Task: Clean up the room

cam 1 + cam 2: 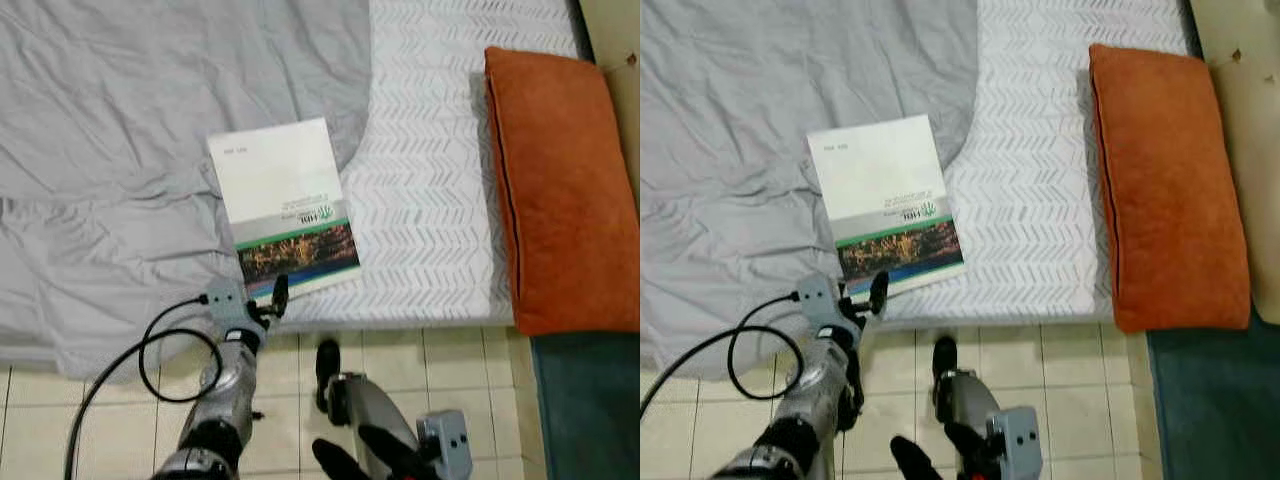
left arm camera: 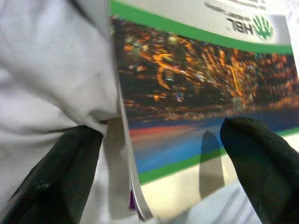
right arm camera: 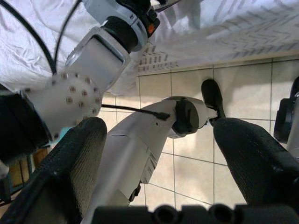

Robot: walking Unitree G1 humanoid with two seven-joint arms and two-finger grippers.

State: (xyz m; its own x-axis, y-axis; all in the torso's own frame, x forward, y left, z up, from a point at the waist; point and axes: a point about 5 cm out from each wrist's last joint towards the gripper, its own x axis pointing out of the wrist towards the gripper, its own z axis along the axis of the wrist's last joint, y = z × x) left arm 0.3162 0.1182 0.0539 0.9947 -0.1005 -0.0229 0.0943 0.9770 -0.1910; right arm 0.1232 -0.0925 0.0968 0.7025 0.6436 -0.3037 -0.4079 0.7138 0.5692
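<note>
Where the bed (image 1: 440, 200) meets the tiled floor (image 1: 450, 370), a thin booklet (image 1: 285, 205) lies flat near the bed's edge, partly on the grey blanket (image 1: 110, 150). It looks light, floppy and slick, best pinched at its near corner. The left gripper (image 2: 161, 172), jaws wide, straddles that corner. The right gripper (image 3: 161, 154), jaws wide, hangs low off the bed.

The booklet (image 2: 201, 79) lying on the bed (image 1: 120, 120) carries the letters "HBL" beside a green hand-shaped logo (image 2: 262, 27), printed on its white band just past the green stripe. Smaller print lines next to that mark and near the booklet's far corner are too blurred to read.
</note>
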